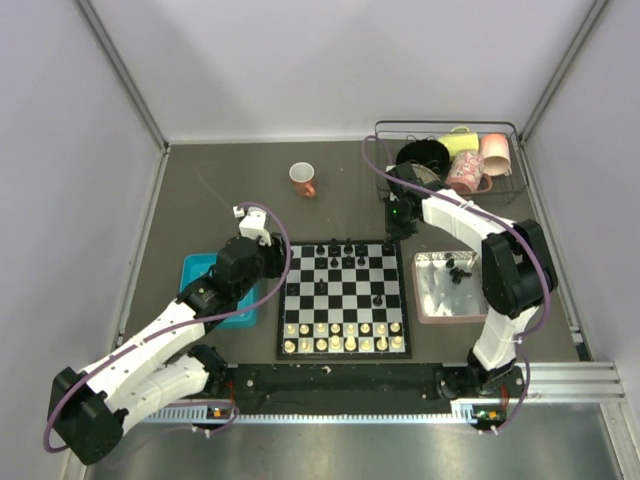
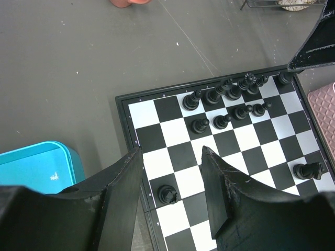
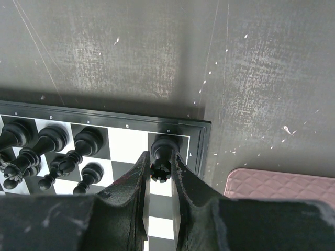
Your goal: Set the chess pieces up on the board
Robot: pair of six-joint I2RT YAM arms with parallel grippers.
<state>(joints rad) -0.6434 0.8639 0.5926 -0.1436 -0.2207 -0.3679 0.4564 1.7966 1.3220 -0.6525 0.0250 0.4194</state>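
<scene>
- Right hand (image 3: 159,159) pinches one black chess piece (image 3: 164,145), standing upright, straight below it on the 1 o'clock corner square of the board (image 3: 128,141).
- Left hand (image 2: 170,154) hangs half open, holding nothing.

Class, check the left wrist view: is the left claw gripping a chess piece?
No, the left claw is open, its fingers clear of the black chess piece standing on the board.
</scene>
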